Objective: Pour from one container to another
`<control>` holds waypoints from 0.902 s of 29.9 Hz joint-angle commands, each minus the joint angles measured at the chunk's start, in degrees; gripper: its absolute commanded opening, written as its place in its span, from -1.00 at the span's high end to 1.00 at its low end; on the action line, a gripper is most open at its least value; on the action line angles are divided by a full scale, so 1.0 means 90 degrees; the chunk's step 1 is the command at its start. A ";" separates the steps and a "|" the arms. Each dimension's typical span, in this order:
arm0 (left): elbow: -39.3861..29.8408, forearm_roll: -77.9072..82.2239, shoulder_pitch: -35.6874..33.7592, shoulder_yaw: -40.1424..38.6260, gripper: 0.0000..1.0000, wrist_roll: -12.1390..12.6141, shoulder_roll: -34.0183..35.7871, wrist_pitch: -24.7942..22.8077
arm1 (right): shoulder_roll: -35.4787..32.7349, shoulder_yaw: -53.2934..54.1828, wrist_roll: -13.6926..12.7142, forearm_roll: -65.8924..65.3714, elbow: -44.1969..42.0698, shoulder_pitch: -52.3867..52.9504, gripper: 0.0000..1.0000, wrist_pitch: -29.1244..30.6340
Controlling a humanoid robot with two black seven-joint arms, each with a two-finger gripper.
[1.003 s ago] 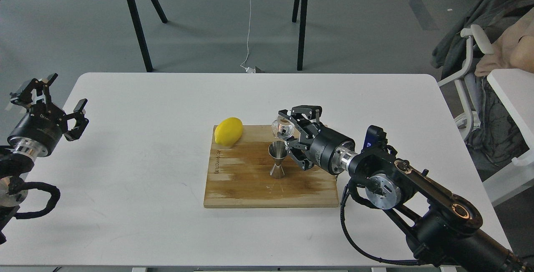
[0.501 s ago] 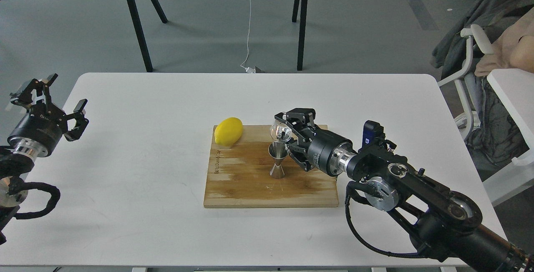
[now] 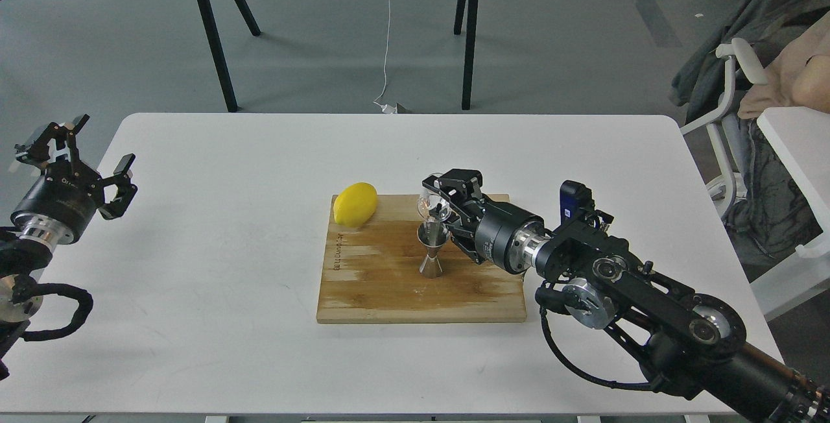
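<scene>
Right gripper (image 3: pixel 446 205) is clamping the glass cup (image 3: pixel 433 205), keeping it nearly in place since earlier, tipped just above the jigger (image 3: pixel 431 251) on the cutting board (image 3: pixel 389 287). Left gripper (image 3: pixel 87 163) is hanging spread, unchanged.

**Glass cup tipped over steel jigger**

A small clear glass cup (image 3: pixel 434 205), held in the right tool (image 3: pixel 447 205), tilts just above the mouth of a shiny hourglass-shaped jigger (image 3: pixel 431 251), which stands upright mid-board on the wooden cutting board (image 3: pixel 389 293) near the table's center.
</scene>
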 commanded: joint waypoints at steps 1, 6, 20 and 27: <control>0.0000 0.0000 0.0000 -0.0010 -0.75 0.0002 0.0000 0.0000 | -0.0027 -0.0059 0.0026 -0.0028 0.0000 0.0042 0.30 0.0008; 0.0000 0.0000 -0.0010 -0.0010 -0.75 0.0002 0.0000 0.0000 | -0.0037 -0.0098 0.0026 -0.0300 0.0000 0.0052 0.30 0.0009; 0.0000 -0.0010 -0.0010 -0.0010 -0.75 0.0002 0.0039 0.0000 | -0.0300 -0.0391 0.0094 -0.0370 0.0029 0.0286 0.30 0.0018; 0.0000 -0.0010 -0.0010 -0.0010 -0.75 0.0002 0.0049 0.0000 | -0.0310 -0.0527 0.0104 -0.0379 0.0029 0.0432 0.30 0.0028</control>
